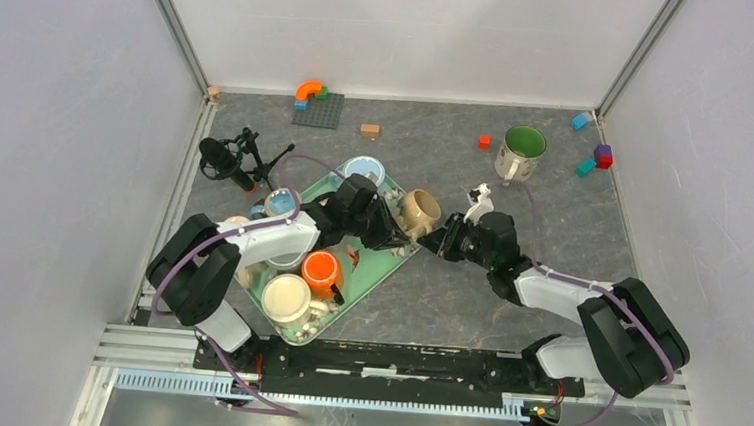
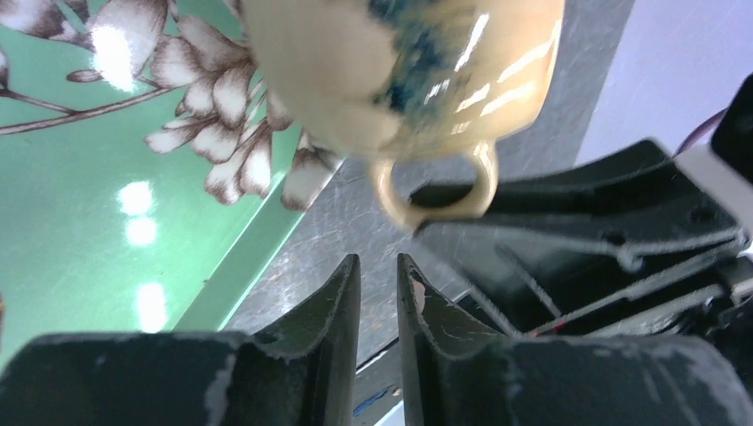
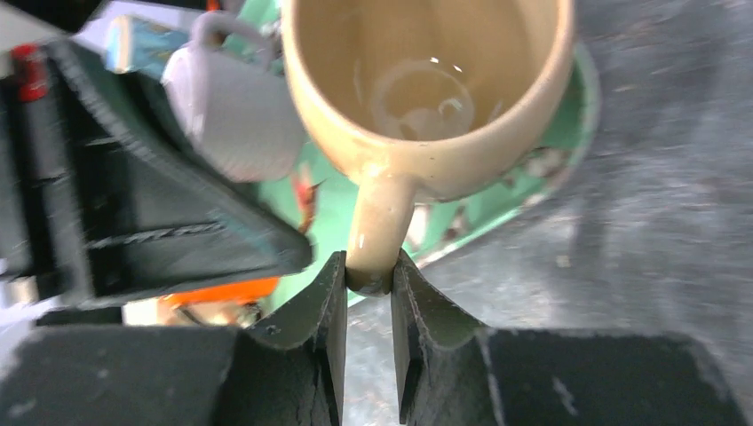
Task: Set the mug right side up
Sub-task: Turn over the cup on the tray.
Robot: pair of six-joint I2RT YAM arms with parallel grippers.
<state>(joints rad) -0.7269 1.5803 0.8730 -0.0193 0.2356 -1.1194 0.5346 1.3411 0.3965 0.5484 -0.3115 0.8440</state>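
Both arms reach from the near edge toward the middle of the desk (image 1: 457,158), so watch their spacing first; they are close together there. Next in size is the green tray (image 1: 374,268), lying left of centre toward the left edge and crowded with cups.

You'll find the mug (image 1: 419,211) at the tray's right-hand side, about midway between the far and near edges. Its mouth faces the right wrist camera, so it looks tipped rather than standing. I cannot tell whether any part of it touches the tray rim.

Your right claw (image 3: 368,266) is clamped on the lower end of the handle (image 3: 377,222). Your left claw (image 2: 377,266) sits just beneath the mug, its fingers drawn almost together on nothing.

To do this step well, I'd judge:
- Hold the clamp firm, since a glazed handle could slip or swivel in a narrow pinch.
- Roll the right wrist slowly until the rim is level.
- Set the base on bare desk right of the tray, not across its rim.
- Ease the left arm away beforehand.
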